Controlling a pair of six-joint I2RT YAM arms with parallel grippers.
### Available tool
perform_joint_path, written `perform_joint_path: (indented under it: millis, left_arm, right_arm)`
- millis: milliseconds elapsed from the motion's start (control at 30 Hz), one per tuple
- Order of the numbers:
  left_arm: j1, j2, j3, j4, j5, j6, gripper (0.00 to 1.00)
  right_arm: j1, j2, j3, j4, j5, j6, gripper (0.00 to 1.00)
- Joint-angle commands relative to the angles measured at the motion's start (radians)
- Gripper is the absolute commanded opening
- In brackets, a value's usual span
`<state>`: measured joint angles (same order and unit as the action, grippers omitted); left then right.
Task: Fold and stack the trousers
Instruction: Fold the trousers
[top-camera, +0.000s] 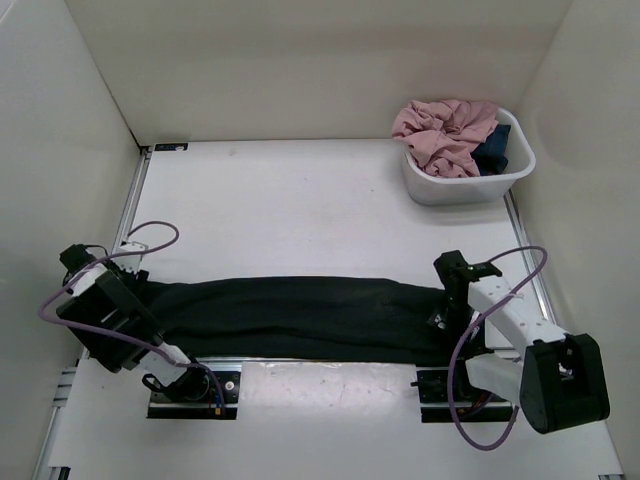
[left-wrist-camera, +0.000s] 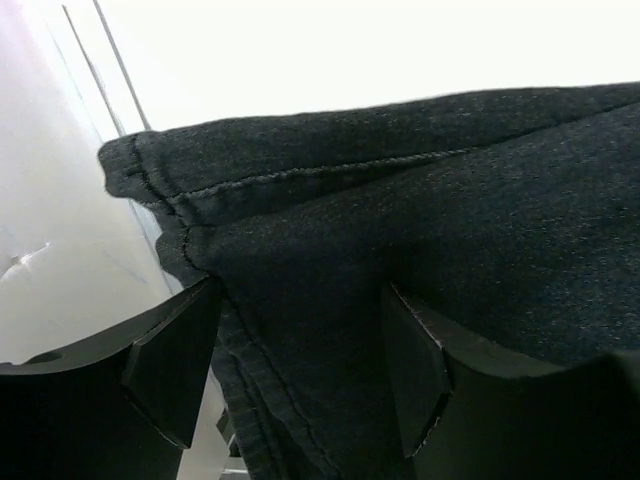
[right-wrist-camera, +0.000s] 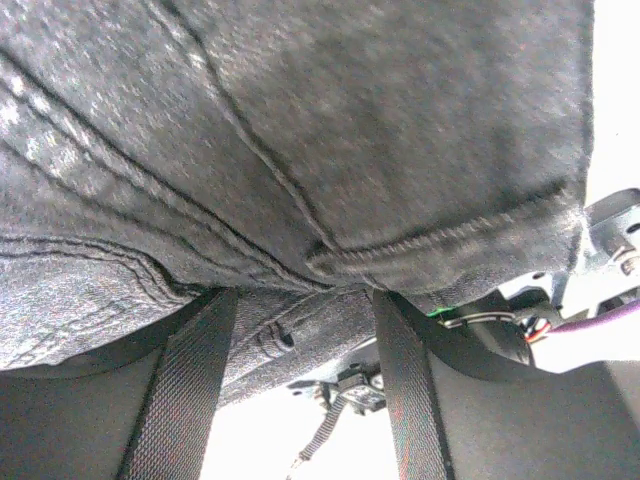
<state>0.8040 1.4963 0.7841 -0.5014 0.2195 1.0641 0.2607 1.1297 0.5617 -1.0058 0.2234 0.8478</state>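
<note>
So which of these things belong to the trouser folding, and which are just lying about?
In the job: black trousers, stretched along the near edge of the table; left claw and right claw, one at each end.
Lying about: white tub at the far right corner; pink garment and dark blue garment inside it.

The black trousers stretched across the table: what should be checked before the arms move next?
1. Black soft-fabric trousers lie stretched flat along the white table's near edge: ok.
2. Left gripper jaws apart, cloth between them: ok.
3. Right gripper jaws apart, cloth free of its fingers: cannot tell.
4. Both legs lined up evenly: cannot tell.
5. White plastic tub holding a pink garment and a dark blue garment stands apart at the far right corner: ok.
</note>
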Motion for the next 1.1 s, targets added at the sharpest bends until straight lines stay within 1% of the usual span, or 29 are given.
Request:
perform_joint_path:
  millis: [0, 67, 100, 133, 200, 267, 300, 333, 367, 467, 500, 600, 633, 667, 767, 800, 867, 933, 967, 1067]
  left_arm:
    - [-0.020, 0.002, -0.011, 0.020, -0.058, 0.014, 0.75]
    - [-0.038, 0.011, -0.037, 0.040, -0.058, 0.014, 0.74]
    - [-0.063, 0.012, -0.057, 0.055, -0.080, -0.001, 0.71]
    - [-0.075, 0.021, -0.057, 0.072, -0.080, -0.012, 0.63]
    - [-0.107, 0.021, -0.069, 0.118, -0.092, -0.056, 0.55]
    - [-0.126, 0.044, -0.057, 0.139, -0.101, -0.091, 0.48]
    - [-0.135, 0.044, -0.048, 0.149, -0.101, -0.125, 0.47]
    - [-0.150, 0.054, -0.025, 0.149, -0.101, -0.139, 0.47]
    - [-0.150, 0.064, -0.013, 0.149, -0.101, -0.151, 0.47]
    - [-0.177, 0.085, 0.033, 0.170, -0.111, -0.190, 0.47]
    - [-0.187, 0.085, 0.047, 0.170, -0.111, -0.200, 0.47]
    - [-0.209, 0.111, 0.105, 0.170, -0.111, -0.248, 0.49]
    - [-0.209, 0.111, 0.116, 0.170, -0.111, -0.262, 0.51]
    - [-0.233, 0.111, 0.139, 0.170, -0.111, -0.262, 0.52]
    - [-0.261, 0.120, 0.179, 0.161, -0.111, -0.292, 0.53]
    - [-0.261, 0.131, 0.216, 0.146, -0.111, -0.308, 0.57]
    - [-0.270, 0.131, 0.262, 0.094, -0.091, -0.338, 0.58]
    - [-0.270, 0.131, 0.322, 0.055, -0.072, -0.339, 0.58]
    - [-0.270, 0.140, 0.334, 0.026, -0.053, -0.339, 0.59]
    - [-0.281, 0.182, 0.369, -0.040, -0.043, -0.329, 0.59]
  right_arm:
    - [-0.003, -0.044, 0.040, 0.036, 0.065, 0.048, 0.63]
    - [-0.003, 0.001, 0.029, 0.073, 0.065, 0.057, 0.63]
    - [-0.014, 0.062, 0.015, 0.085, 0.054, 0.068, 0.63]
    - [-0.027, 0.096, 0.015, 0.116, 0.054, 0.068, 0.63]
    - [-0.061, 0.174, 0.001, 0.159, 0.054, 0.077, 0.62]
    - [-0.101, 0.200, 0.001, 0.234, 0.079, 0.086, 0.60]
    - [-0.154, 0.209, 0.018, 0.257, 0.088, 0.086, 0.59]
    - [-0.184, 0.226, 0.050, 0.298, 0.088, 0.086, 0.59]
    - [-0.240, 0.237, 0.073, 0.314, 0.097, 0.086, 0.57]
    - [-0.325, 0.318, 0.154, 0.349, 0.097, 0.021, 0.56]
    - [-0.339, 0.378, 0.220, 0.349, 0.097, -0.001, 0.56]
    - [-0.348, 0.467, 0.318, 0.339, 0.135, -0.067, 0.56]
    - [-0.348, 0.481, 0.370, 0.338, 0.136, -0.090, 0.55]
    - [-0.348, 0.490, 0.394, 0.338, 0.151, -0.099, 0.55]
    - [-0.357, 0.515, 0.469, 0.328, 0.151, -0.122, 0.55]
    - [-0.357, 0.528, 0.481, 0.313, 0.151, -0.134, 0.55]
    - [-0.357, 0.539, 0.492, 0.297, 0.140, -0.157, 0.54]
    - [-0.357, 0.539, 0.492, 0.286, 0.113, -0.180, 0.54]
    - [-0.357, 0.530, 0.474, 0.286, 0.097, -0.190, 0.54]
    - [-0.357, 0.478, 0.409, 0.297, 0.065, -0.199, 0.54]
